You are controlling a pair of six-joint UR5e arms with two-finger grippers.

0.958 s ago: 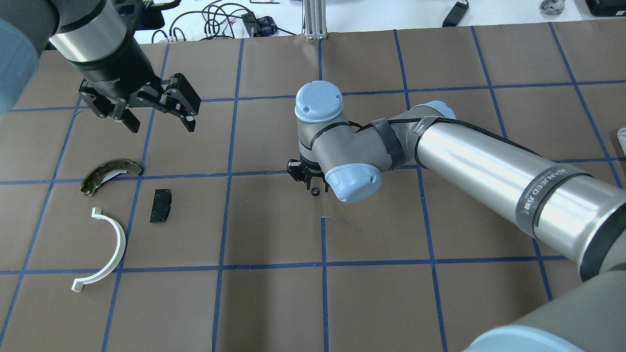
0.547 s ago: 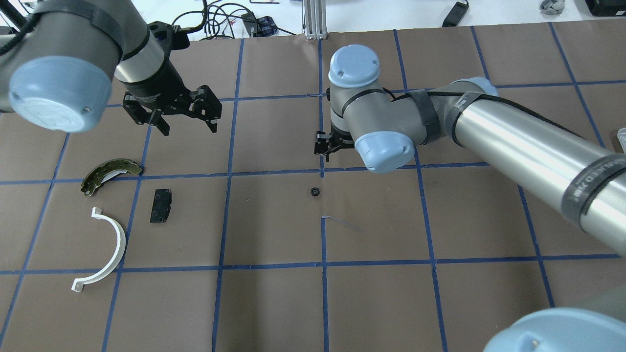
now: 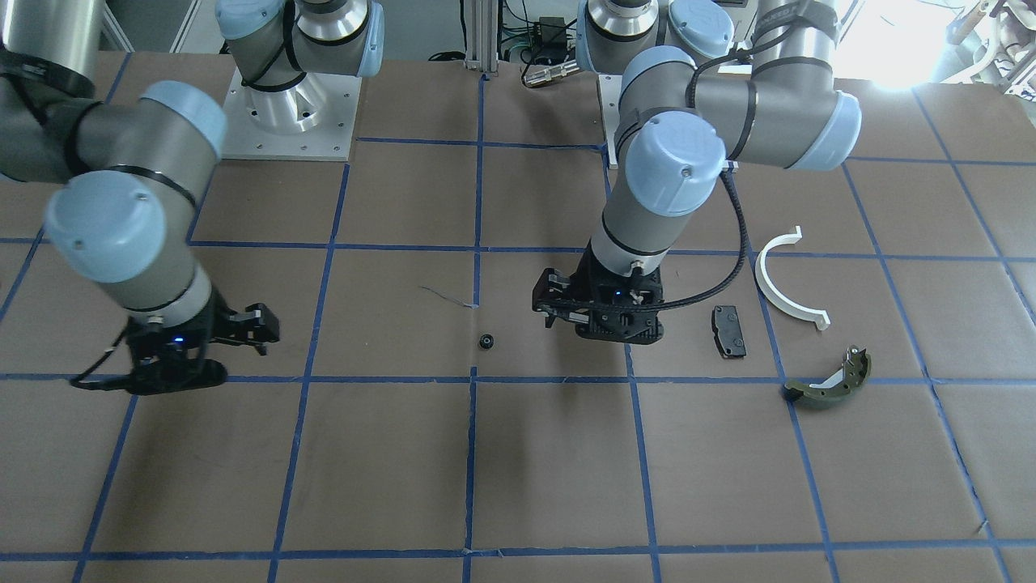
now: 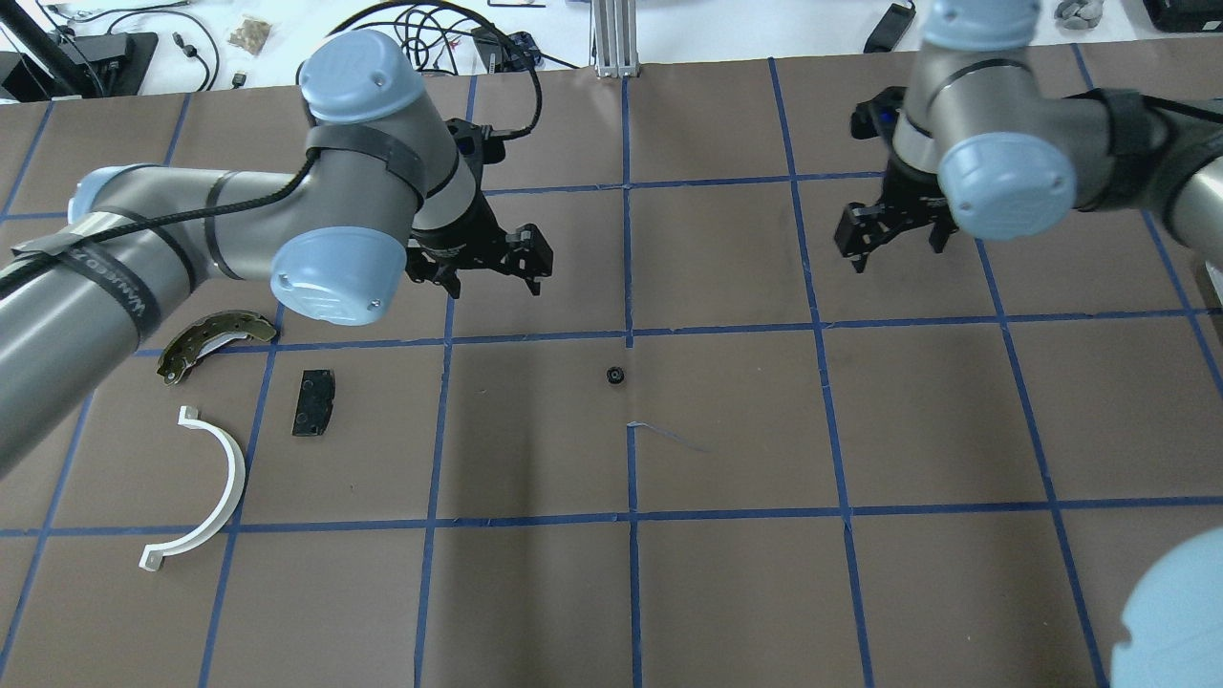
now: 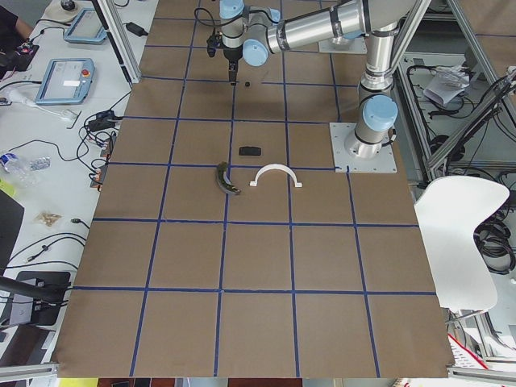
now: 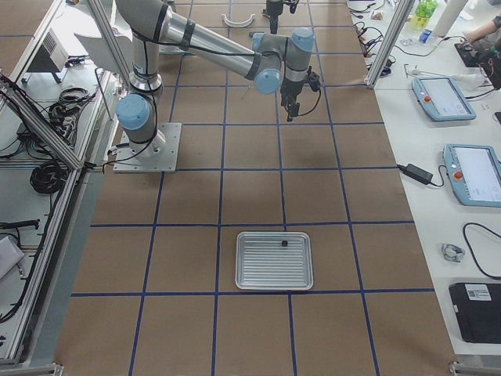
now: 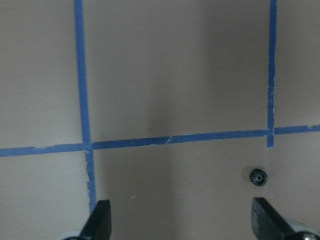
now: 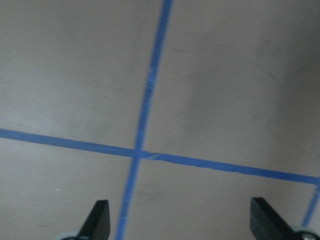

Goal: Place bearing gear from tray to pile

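The bearing gear [image 4: 615,375], small and black, lies alone on the brown table near its middle; it also shows in the front view [image 3: 486,341] and the left wrist view [image 7: 258,176]. My left gripper [image 4: 492,277] is open and empty, hanging to the left of and beyond the gear. The gear sits just above its right fingertip [image 7: 265,220] in the wrist view. My right gripper [image 4: 896,247] is open and empty, far right of the gear. The pile lies at the left: an olive brake shoe [image 4: 215,336], a black pad [image 4: 313,402] and a white half-ring [image 4: 225,478].
The metal tray [image 6: 266,270] shows only in the exterior right view, with one small dark part [image 6: 284,244] in it. A thin scrap [image 4: 669,435] lies near the gear. Cables and devices [image 4: 430,38] lie beyond the table's far edge.
My right gripper left the gear on the table, rose and drew back to the far right. My left gripper moved right, towards the gear.
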